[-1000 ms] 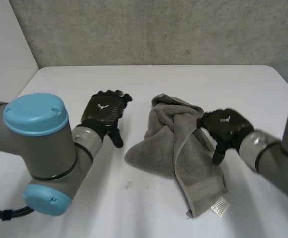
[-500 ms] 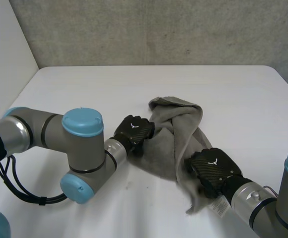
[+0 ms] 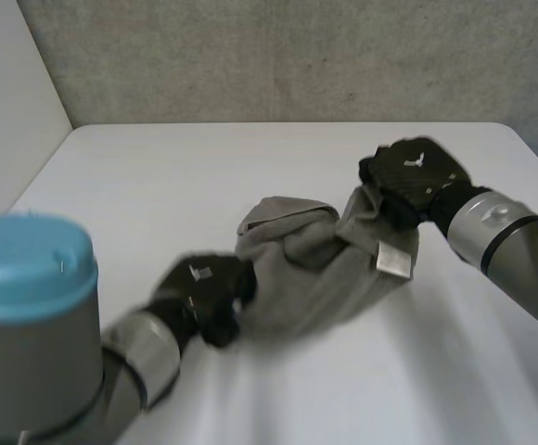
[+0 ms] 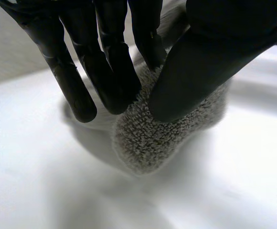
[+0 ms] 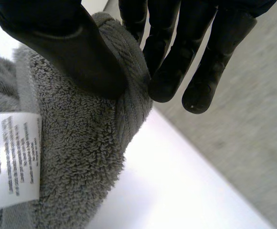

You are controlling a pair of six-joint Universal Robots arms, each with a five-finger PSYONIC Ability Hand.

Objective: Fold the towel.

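The towel (image 3: 311, 269) has been drawn out in the last half second. The right hand (image 3: 416, 176) has lifted its labelled end away, and the left hand (image 3: 199, 295) has dragged the opposite end nearer. Each hand pinches terry between thumb and fingers. The towel sags, bunched, over the table (image 3: 158, 176). This looks like the spreading step; next, pull the ends apart and lay the towel flat.

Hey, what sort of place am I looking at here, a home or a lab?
Probably a robotics lab, not a home: a white table, a plain grey wall, and the left robot hand and right robot hand each pinching a grey towel.
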